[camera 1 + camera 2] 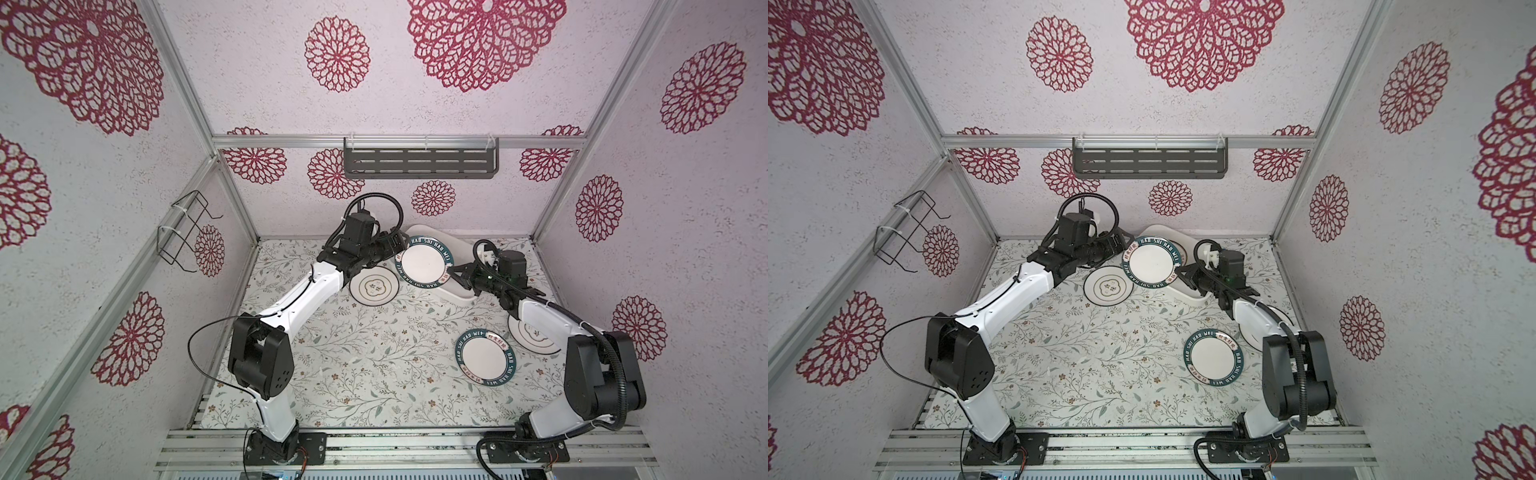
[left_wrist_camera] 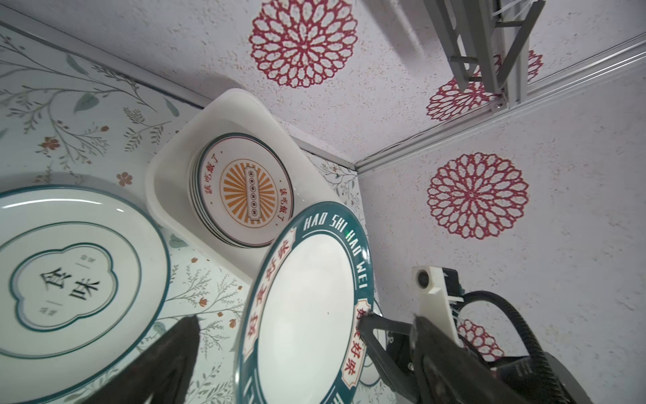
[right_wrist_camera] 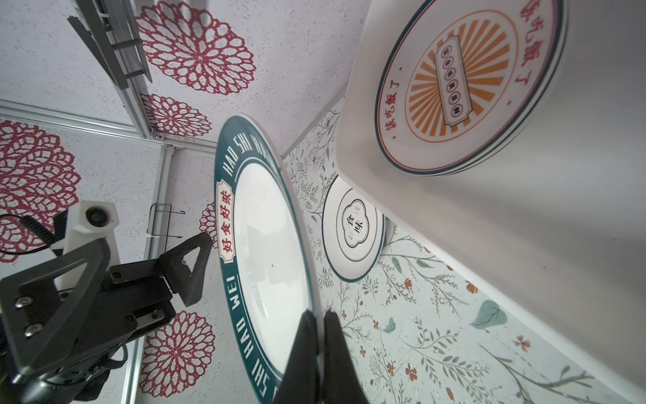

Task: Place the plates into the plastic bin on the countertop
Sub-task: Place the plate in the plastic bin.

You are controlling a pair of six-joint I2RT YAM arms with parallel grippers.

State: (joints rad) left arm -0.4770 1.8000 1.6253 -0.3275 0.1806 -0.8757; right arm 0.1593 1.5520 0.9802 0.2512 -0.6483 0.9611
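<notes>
**Right gripper alone held a teal-rimmed plate above the bin**

Closest to the lens in the right wrist view, the right gripper (image 3: pixel 316 316) was pinched tight on the edge of the teal-rimmed plate (image 3: pixel 272 245), with 1 finger on each face.

The leaf-printed countertop (image 1: pixel 353 357) bore the white plastic bin (image 1: pixel 456 296) near the back wall. The bin's long axis ran from that wall toward the right arm's side. At its back-wall end sat a stack topped by a sunburst plate (image 2: pixel 250 190); how many plates lay under it could not be counted. The end nearer the right arm looked bare where it showed.

In both top views the teal-rimmed plate hung roughly level, face up, over the bin's edge on the left arm's side, overlapping the stack. The bin therefore lay beneath the plate and slightly toward the right arm, which seemed the arm placed to lower it.

3 plates lay on the countertop:
- a clover plate (image 1: pixel 373 286) just beside the bin
- a loose lettered plate (image 1: pixel 484 353) well apart from the bin
- a half-hidden clover plate (image 1: pixel 534 340) partly under the right arm

The left gripper (image 1: pixel 394 246) stood with its jaws wide apart at the teal-rimmed plate's opposite rim, gripping nothing. Whether it touched that rim could not be told.
</notes>
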